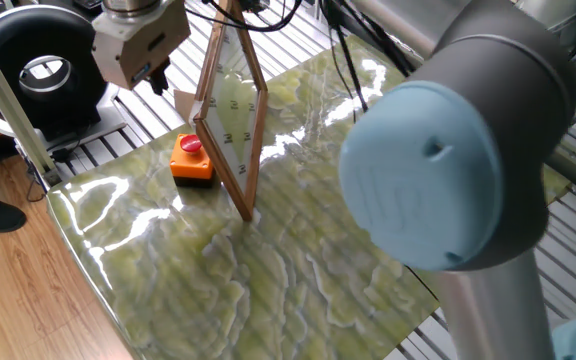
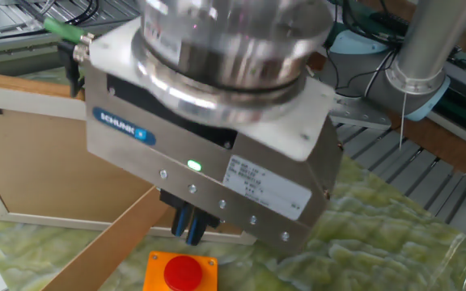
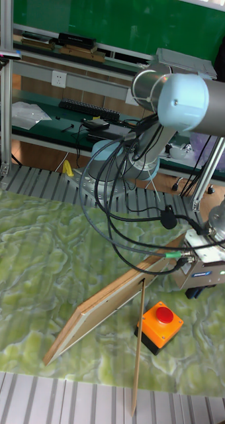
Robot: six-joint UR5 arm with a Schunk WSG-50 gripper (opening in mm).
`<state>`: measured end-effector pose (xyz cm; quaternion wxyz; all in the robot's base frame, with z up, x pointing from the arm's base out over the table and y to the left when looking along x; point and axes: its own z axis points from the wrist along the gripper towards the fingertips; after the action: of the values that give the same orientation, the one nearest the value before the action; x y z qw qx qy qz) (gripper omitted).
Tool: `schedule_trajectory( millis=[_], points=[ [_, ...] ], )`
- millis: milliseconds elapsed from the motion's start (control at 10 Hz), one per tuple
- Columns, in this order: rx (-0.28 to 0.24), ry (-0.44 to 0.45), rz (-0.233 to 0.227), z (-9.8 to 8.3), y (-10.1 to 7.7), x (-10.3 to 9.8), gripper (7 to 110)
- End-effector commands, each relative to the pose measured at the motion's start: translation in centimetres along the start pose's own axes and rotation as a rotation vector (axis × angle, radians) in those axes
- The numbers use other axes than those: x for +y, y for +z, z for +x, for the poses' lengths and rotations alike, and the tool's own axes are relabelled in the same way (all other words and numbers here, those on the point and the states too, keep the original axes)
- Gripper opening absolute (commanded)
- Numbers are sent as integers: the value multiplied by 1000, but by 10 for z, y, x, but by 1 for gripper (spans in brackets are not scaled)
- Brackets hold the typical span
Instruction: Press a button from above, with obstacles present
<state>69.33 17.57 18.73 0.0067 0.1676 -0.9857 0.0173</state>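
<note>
Button [image 1: 192, 145] and orange box [image 1: 193, 164] are found on the green marbled table [image 1: 268, 260], near its far left edge in the one fixed view, with the box's black base resting flat on the surface. The red cap [image 2: 183, 271] is seen from above in the other fixed view, centred on the orange top. The box [image 3: 159, 324] is placed just beside the obstacle [image 1: 230, 110], a tall opaque panel in a light brown wooden frame that is tilted and propped on a thin wooden leg; small dark marks are visible on the shiny front. In the tall fixed view the panel [image 3: 116, 297] is shown leaning low, its upper edge passing close to the arm's wrist.

The gripper [image 2: 189, 227] is held above the button, apart from it, with nothing grasped. Its dark fingers [image 2: 180, 221] are seen pointing downward beneath the silver body, where a green light is lit; whether a gap lies between the fingertips cannot be told. In the one fixed view the gripper [image 1: 154, 76] is set up and to the left of the panel's top.
</note>
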Motion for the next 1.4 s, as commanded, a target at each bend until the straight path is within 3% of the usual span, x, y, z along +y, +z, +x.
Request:
schedule_trajectory(
  millis=[0,400,700,1000,1300],
  points=[
    [-43,12,-14,4,-19,-1,7],
    [-149,63,-4,6,-49,-8,7],
    [-159,41,13,26,-64,-23,7],
    [-181,41,5,26,-64,-33,7],
    [-164,39,11,37,-64,-39,7]
  ],
)
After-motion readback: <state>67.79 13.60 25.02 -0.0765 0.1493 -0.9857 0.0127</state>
